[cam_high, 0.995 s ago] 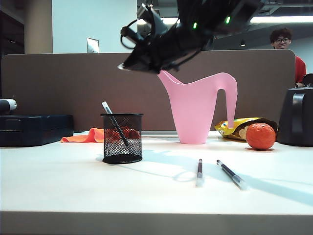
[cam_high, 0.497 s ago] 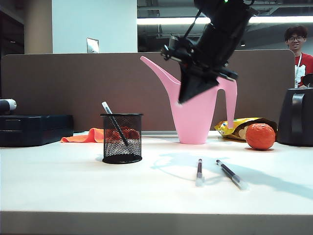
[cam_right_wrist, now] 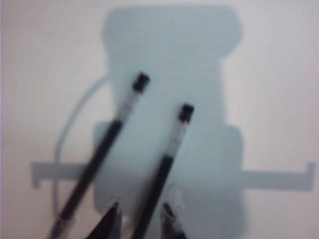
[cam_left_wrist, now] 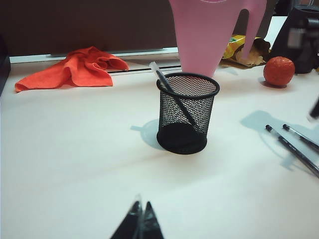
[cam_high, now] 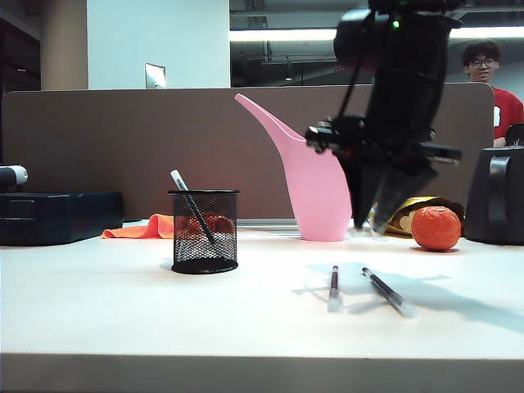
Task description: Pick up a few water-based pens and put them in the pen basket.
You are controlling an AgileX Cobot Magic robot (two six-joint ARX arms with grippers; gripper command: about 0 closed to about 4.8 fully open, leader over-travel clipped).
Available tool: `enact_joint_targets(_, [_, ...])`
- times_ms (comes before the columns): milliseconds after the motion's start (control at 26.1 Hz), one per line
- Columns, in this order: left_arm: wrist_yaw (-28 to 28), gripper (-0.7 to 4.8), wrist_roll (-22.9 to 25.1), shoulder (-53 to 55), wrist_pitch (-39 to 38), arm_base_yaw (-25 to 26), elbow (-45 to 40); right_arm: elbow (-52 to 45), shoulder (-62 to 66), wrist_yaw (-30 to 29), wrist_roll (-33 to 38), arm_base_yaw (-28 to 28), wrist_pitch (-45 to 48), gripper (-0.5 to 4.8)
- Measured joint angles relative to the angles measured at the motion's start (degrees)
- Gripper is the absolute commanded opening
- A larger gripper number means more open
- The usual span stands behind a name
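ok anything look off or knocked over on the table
Nothing stands out. The pen basket stands upright with one pen leaning inside; two pens lie flat on the table under the right hand. The left hand stays clear.

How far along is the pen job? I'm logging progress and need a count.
Done: one pen leans inside the pen basket. In hand: nothing yet; the right gripper hangs open above two pens lying on the table, the left pen and the right pen. The left gripper sits shut, well short of the basket. Left: both table pens.
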Motion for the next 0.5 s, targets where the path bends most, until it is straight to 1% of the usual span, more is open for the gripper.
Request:
enact_joint_targets(38, [0.0,-0.04,0.0,0.0,0.0,0.0,0.0,-1.2,0.0,0.0,0.0,0.0,-0.1,1.23])
enact_joint_targets(115, [0.0,-0.04,0.0,0.0,0.0,0.0,0.0,-4.5,0.0,0.0,0.9,0.0,-0.2,1.51])
enact_joint_targets(153, [0.0,-0.04,0.0,0.0,0.0,0.0,0.0,-5.2,0.0,0.0,1.2,0.0,0.2,1.54])
enact_joint_targets(306, [0.0,-0.04,0.0,0.0,0.0,0.0,0.0,-7.9,0.0,0.0,3.5,0.2,3.1,1.51])
enact_joint_targets(497, [0.0,-0.04,0.0,0.0,0.0,0.0,0.0,-8.0,0.0,0.1,4.7,0.4,5.0,1.47])
